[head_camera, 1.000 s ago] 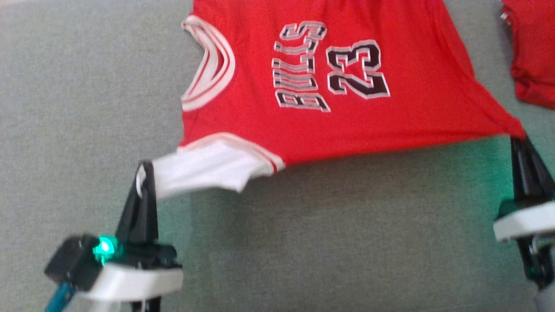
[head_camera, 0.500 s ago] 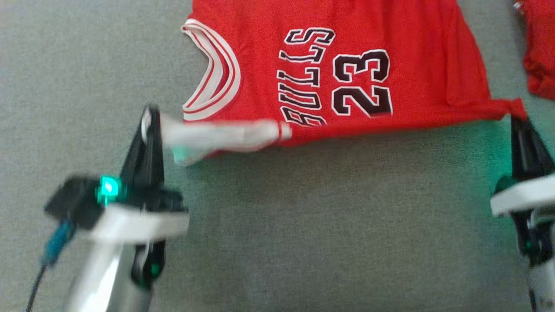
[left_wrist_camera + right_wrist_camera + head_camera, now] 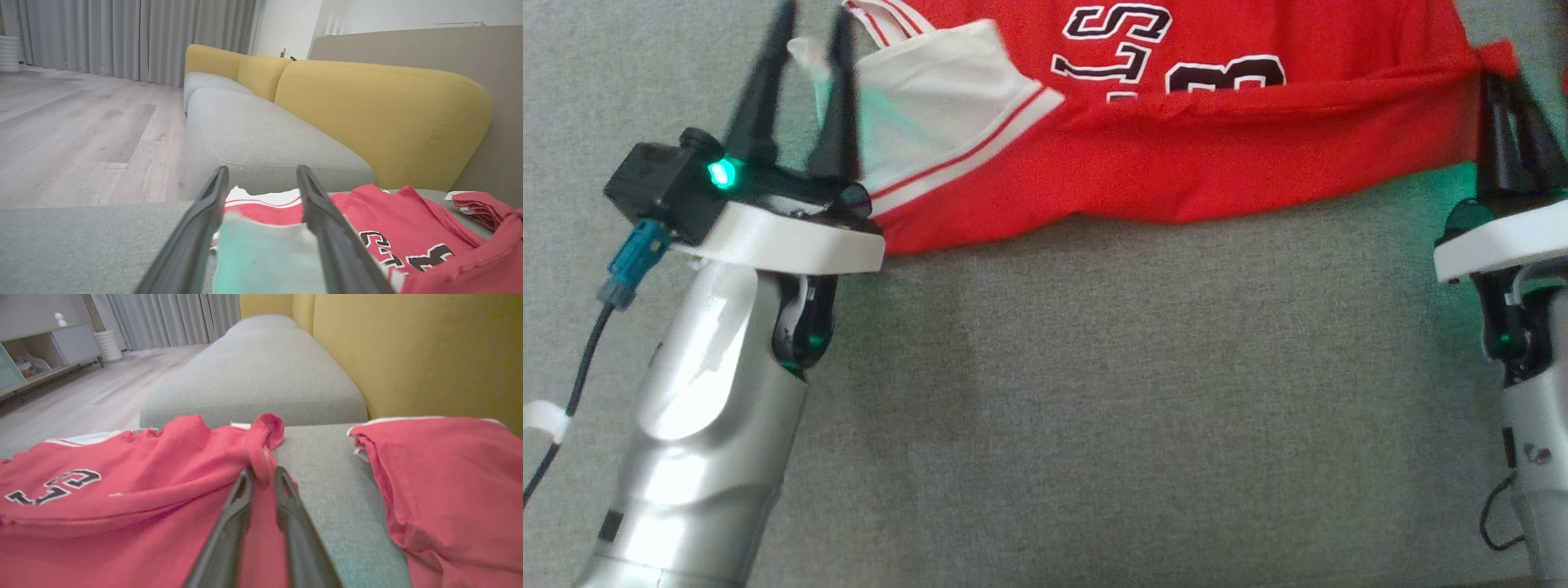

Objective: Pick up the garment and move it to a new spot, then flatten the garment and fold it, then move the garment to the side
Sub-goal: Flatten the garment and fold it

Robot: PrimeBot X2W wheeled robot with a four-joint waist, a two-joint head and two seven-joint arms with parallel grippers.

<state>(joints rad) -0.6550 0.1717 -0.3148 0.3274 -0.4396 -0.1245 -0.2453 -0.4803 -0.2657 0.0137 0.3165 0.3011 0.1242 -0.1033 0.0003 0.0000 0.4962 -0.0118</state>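
Left tool (image 3: 813, 24): jaws wide apart, white sleeve (image 3: 931, 90) lying loose between them, nothing gripped. Right tool (image 3: 263, 471): almost closed, tips pinching the garment (image 3: 1176, 163) by its red hem corner. The garment lies just ahead of both tools on the sofa seat (image 3: 1094, 367) with its near edge doubled over. Fold looks landed, so releasing makes sense. Second red garment (image 3: 441, 477) lies right of the right tool.

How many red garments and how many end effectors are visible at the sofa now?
Red garments: 2 (jersey, second red garment)
End effectors: 2 (left end effector, right end effector)
Total: 4
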